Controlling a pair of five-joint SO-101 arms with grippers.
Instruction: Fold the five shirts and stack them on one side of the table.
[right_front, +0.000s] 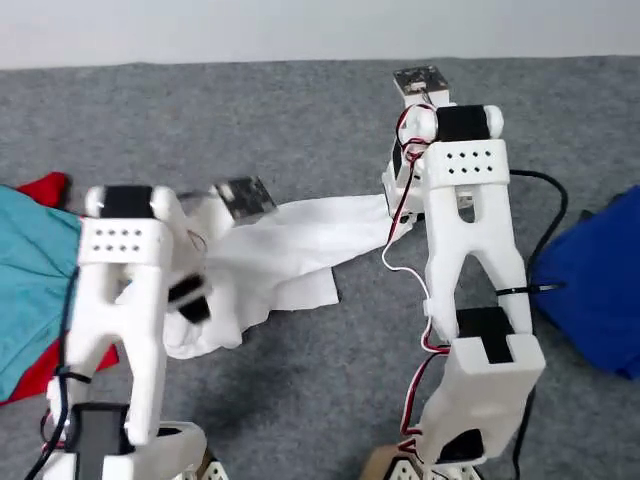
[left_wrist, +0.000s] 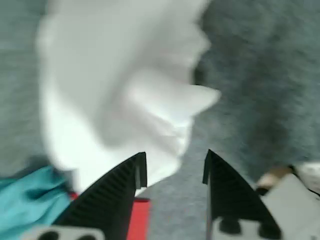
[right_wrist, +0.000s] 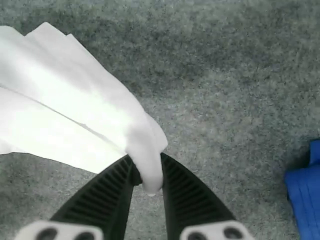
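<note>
On my feed the grey table (right_front: 250, 120) has the white shirt (right_front: 290, 255) crumpled between the arms. The teal shirt (right_front: 30, 280) lies on a red shirt (right_front: 45, 188) by my left arm, and the blue shirt (right_front: 595, 290) is on the right. The right gripper (right_wrist: 147, 175) pinches the white shirt's edge; the left gripper (left_wrist: 175, 170) is half open, holding nothing.
</note>
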